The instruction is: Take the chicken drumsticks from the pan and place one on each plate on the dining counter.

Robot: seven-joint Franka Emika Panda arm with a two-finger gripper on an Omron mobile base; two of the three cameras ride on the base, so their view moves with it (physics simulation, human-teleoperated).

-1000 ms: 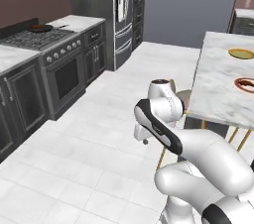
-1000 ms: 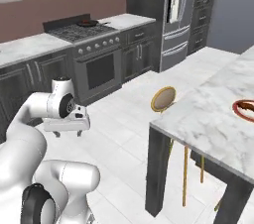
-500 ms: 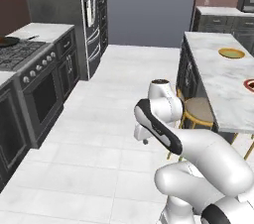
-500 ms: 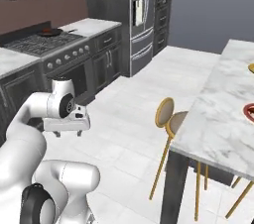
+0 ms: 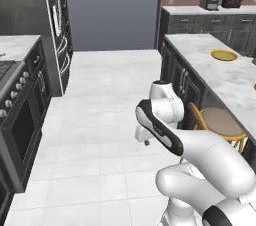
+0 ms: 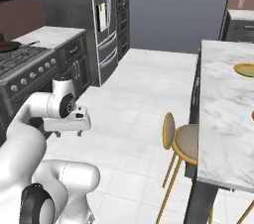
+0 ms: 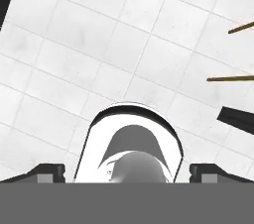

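Over bare floor my claw (image 6: 67, 131) hangs spread and empty, the yellow plate (image 5: 223, 55) bare, so nothing is served yet.

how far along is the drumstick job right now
Nothing looks done: the yellow-tan plate on the dining counter is bare. The gripper hangs open and empty above the floor tiles, folded near the base. Left: fetch both drumsticks from the pan on the stove and plate them.

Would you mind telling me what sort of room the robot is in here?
A home kitchen, rendered rather than real. It has a stove with knobs, a tall steel refrigerator, and a marble dining counter with a yellow-framed stool and a yellow-tan plate.
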